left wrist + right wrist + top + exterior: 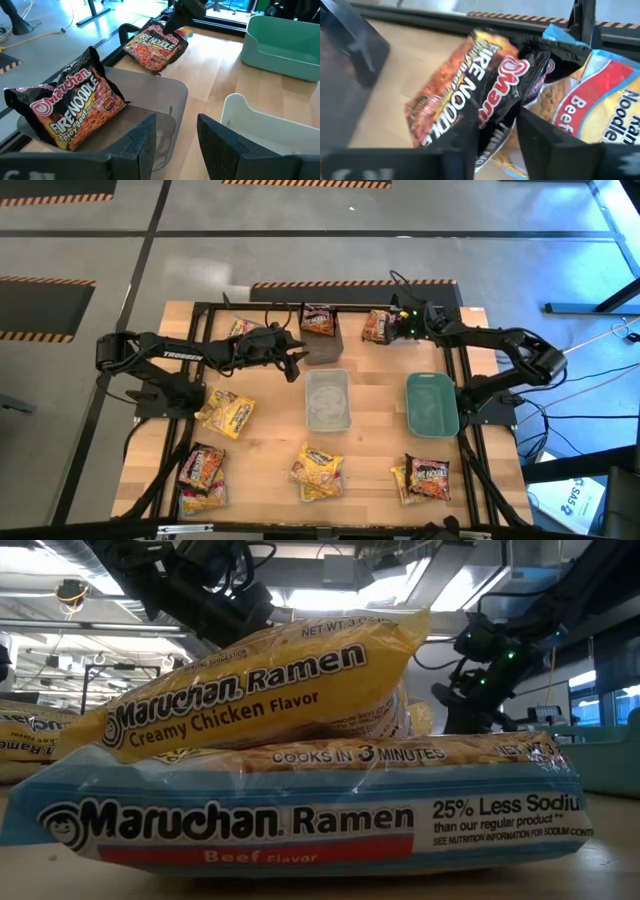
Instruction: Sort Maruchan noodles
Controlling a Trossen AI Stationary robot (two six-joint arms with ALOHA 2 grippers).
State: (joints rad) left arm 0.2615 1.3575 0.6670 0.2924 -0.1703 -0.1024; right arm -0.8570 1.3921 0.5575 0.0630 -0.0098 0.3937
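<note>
A dark Fire Noodle packet [70,110] lies tilted in the dark grey bin [322,345] at the far middle. My left gripper [175,145] hangs open just short of that bin, with nothing between its fingers. A second dark Fire Noodle packet [470,95] lies to the bin's right, at the table's far edge, partly over a blue and yellow beef packet [600,100]. My right gripper [495,150] is closing on the second packet. Yellow and dark packets [228,412] [318,470] [425,477] lie flat toward the near side. My right gripper has the dark packet's crimped end [500,132] between its two fingers, slanting down from the table's right. The black film bunches up there. The rest of the packet lies tilted on the table and on the beef packet beneath it.
A clear bin [328,400] and a teal bin [432,402] stand side by side at mid-table. Right in front of the low camera, a yellow chicken packet [250,690] lies on a blue beef packet [300,810]. A black frame [200,310] borders the table.
</note>
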